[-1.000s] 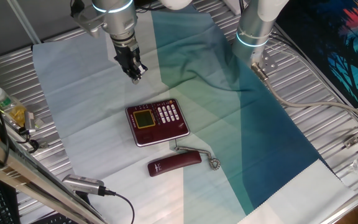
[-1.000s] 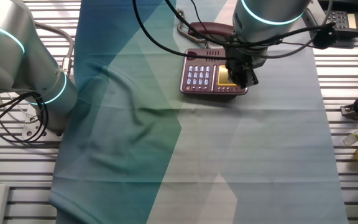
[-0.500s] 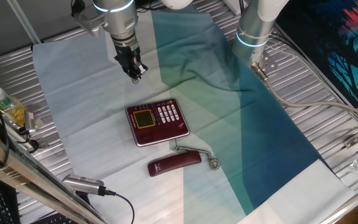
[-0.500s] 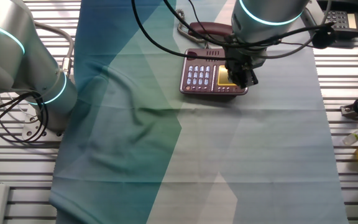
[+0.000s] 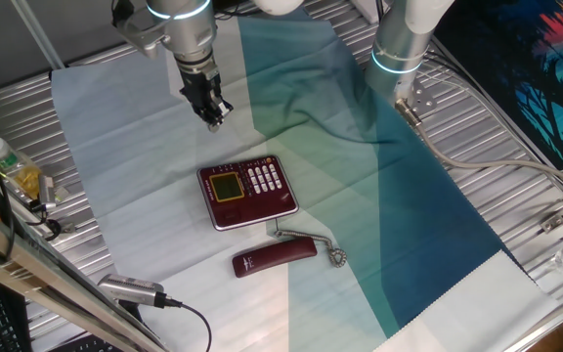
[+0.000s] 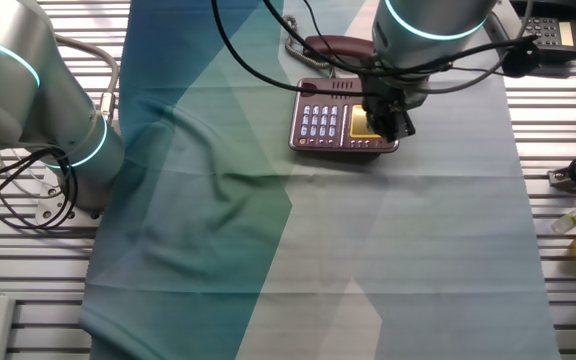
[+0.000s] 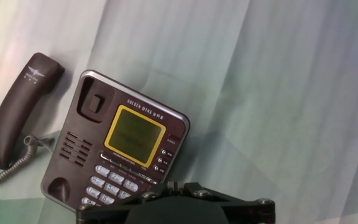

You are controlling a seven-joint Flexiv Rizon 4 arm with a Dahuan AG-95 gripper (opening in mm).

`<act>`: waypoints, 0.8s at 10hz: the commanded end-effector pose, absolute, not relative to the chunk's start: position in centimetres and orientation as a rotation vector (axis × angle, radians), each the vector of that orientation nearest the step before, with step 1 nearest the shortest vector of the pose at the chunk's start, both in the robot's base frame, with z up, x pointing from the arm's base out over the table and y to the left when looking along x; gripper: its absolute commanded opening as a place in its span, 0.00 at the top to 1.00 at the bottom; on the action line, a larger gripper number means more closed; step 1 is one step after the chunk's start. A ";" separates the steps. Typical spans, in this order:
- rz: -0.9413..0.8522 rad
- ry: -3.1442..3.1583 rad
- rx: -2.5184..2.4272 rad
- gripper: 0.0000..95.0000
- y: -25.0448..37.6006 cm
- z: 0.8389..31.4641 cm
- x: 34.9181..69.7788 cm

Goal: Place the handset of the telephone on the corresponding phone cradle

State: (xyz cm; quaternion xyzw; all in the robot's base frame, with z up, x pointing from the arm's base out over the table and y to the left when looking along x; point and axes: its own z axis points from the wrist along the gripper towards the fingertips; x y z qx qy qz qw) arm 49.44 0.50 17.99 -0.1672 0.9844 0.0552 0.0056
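Hand view: we see the telephone (image 7: pixel 120 146), glossy dark-red squarish plastic, yellowish display, white keys, on a smooth creased cloth (image 7: pixel 278 81) in pale blue and teal. Its phone cradle (image 7: pixel 79 146), the recessed strip, lies bare. The handset (image 7: pixel 18 107), a slim rounded bar on a silvery coiled cord (image 7: pixel 8 169), lies at the phone's 9 o'clock, apart. The claw (image 5: pixel 212 117) hangs above the cloth, holding nothing; it is closed.
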 end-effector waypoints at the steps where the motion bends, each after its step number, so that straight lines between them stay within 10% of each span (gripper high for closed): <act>1: 0.182 3.074 -0.520 0.80 0.6 17.9 49.2; 8: 0.163 3.042 -0.502 0.80 1.7 17.2 47.9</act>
